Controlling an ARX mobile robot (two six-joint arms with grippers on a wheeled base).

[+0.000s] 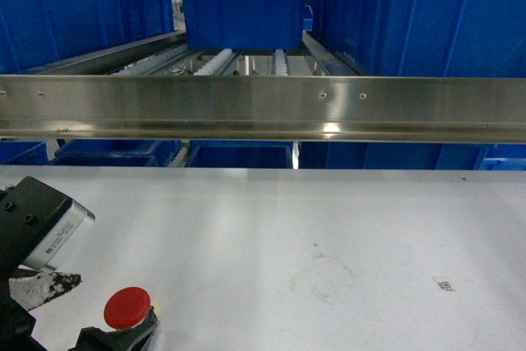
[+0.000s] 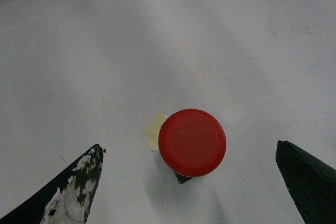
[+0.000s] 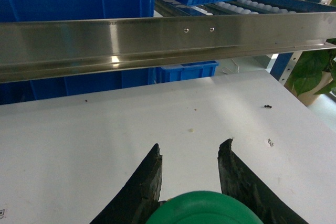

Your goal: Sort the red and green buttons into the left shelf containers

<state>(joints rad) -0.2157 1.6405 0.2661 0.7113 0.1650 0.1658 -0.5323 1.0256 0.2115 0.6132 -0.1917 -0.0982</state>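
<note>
Button, red (image 2: 192, 142), round smooth mushroom cap on dark body, stands on white tabletop (image 2: 157, 51) between spread left end effector (image 2: 191, 179) fingers. Right end effector (image 3: 190, 169) pinches green button (image 3: 205, 208).

We see the red button (image 2: 192, 142) standing on the white table (image 2: 157, 51), between our left gripper's (image 2: 191, 187) spread fingers (image 2: 71, 190), touching neither.

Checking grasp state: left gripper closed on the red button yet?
No. Left gripper is open, fingers wide apart either side of the red button.
</note>
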